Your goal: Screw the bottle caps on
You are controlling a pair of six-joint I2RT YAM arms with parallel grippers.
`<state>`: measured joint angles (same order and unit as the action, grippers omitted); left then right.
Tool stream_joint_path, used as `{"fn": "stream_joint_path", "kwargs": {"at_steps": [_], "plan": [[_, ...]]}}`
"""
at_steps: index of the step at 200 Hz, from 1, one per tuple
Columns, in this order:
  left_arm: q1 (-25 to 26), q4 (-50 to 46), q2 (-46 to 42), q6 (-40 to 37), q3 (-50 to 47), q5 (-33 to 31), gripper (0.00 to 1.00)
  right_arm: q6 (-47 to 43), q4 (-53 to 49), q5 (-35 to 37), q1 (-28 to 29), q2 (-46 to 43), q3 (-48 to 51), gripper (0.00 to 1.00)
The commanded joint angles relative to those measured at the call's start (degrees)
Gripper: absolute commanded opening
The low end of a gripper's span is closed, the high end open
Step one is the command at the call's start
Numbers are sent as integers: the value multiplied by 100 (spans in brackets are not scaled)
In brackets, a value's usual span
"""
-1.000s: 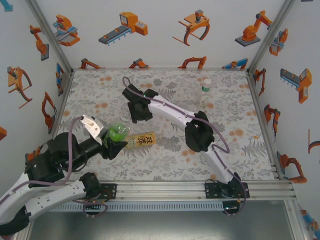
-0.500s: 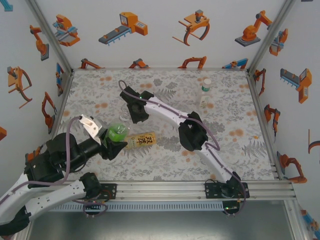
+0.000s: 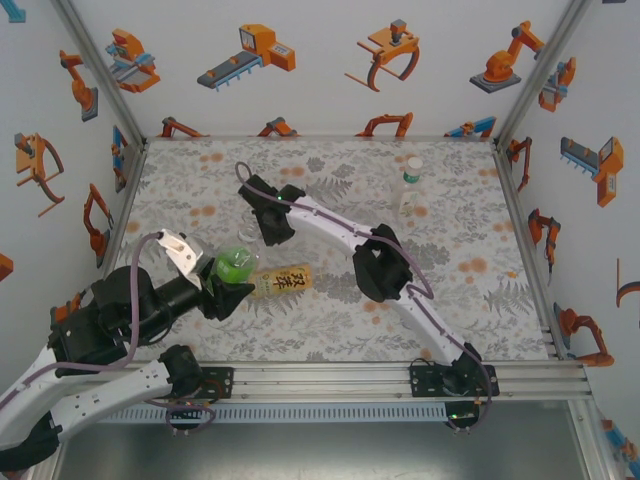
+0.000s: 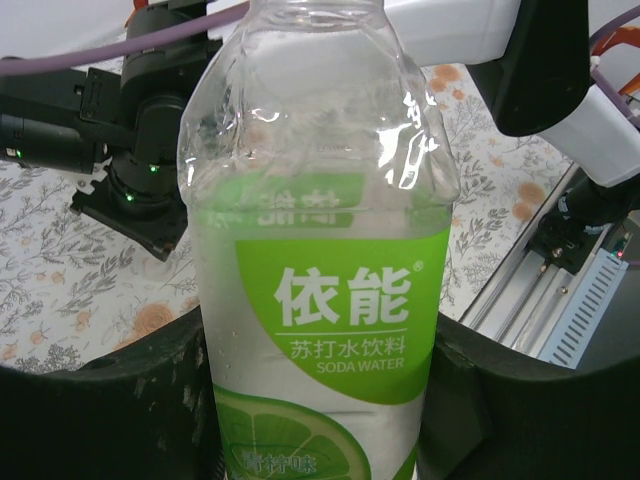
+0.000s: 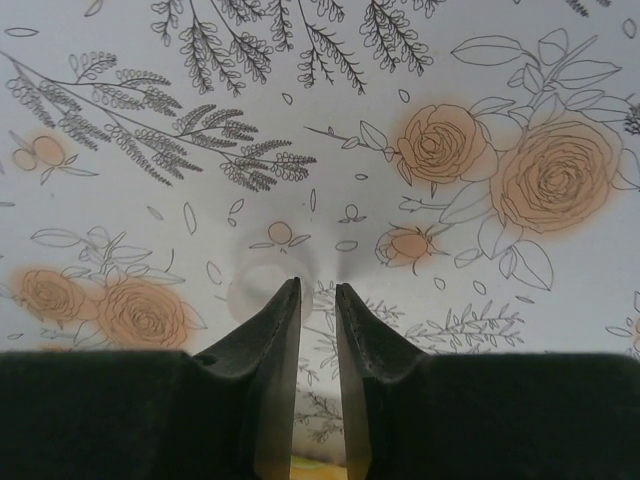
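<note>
My left gripper (image 4: 315, 400) is shut on the short green bottle (image 4: 320, 300), which has a lime label and a clear upper half; its black fingers (image 4: 150, 400) press both sides. From above, this bottle (image 3: 235, 267) is held off the table at the left. The amber bottle (image 3: 282, 281) lies on its side just to the right. The slim clear bottle (image 3: 410, 182) stands at the back right. My right gripper (image 5: 318, 287) hangs low over the table, open by a narrow gap with nothing in it. A whitish cap (image 5: 262, 275) lies just left of its left fingertip (image 5: 290, 300).
The floral table mat (image 3: 470, 290) is walled in by white panels with orange robot pictures. An aluminium rail (image 3: 330, 378) runs along the near edge. The right arm (image 3: 380, 265) stretches across the middle of the table towards the back left.
The right arm has swung a little to the left, carrying its gripper lower. The left gripper and the green bottle have stayed put.
</note>
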<state>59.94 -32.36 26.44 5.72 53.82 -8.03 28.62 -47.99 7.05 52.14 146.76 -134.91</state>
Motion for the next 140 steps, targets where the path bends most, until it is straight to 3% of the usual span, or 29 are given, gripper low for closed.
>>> {"fn": "stream_joint_path", "kwargs": {"at_steps": [1, 46, 73, 111, 140], "plan": [[-27, 54, 15, 105, -23, 56, 11, 3, 62, -2, -30, 116, -189, 21], [-30, 54, 55, 105, 3, 66, 11, 37, 22, 67, -50, 19, -163, 7], [-31, 123, 82, 105, -21, 69, 11, 16, -7, 236, -122, -372, 140, 4], [-41, 271, 262, 95, -48, 103, 11, 38, 54, 398, -413, -1385, 1358, 2], [-35, 448, 379, 115, -117, 93, 11, 64, 523, 403, -704, -2431, 2910, 2]]}}
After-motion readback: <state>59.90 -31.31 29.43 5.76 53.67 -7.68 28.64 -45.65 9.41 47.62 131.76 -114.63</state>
